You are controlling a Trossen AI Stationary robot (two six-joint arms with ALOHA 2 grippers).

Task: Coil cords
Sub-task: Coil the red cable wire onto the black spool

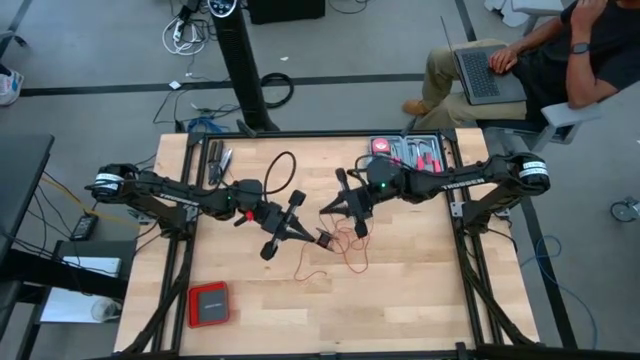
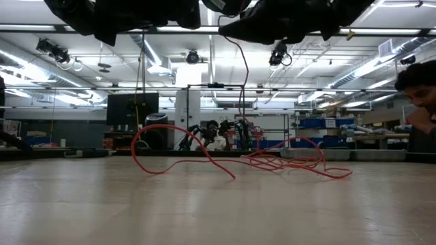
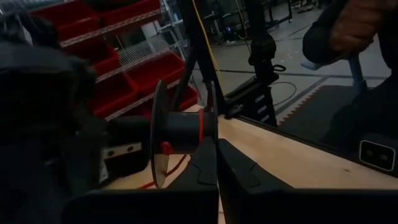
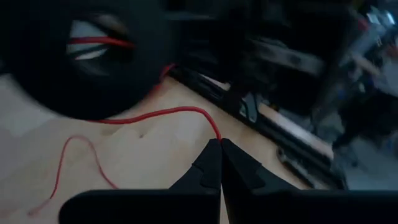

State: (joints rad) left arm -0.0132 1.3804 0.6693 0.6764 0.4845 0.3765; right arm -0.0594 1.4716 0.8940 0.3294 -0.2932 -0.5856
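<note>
Your left fingers clenched on spool, holding it aloft for winding. Right fingers pinch red cord at tips, feeding it spoolward; slack lies below on counter.

My left arm reaches in from the left edge of the overhead picture toward its middle, wrist level, and my left gripper sits just left of centre with its fingers pressed together. My right arm comes in from the right edge, nearly level at the wrist; my right gripper sits at centre, fingertips meeting, pinching the red cord.
</note>
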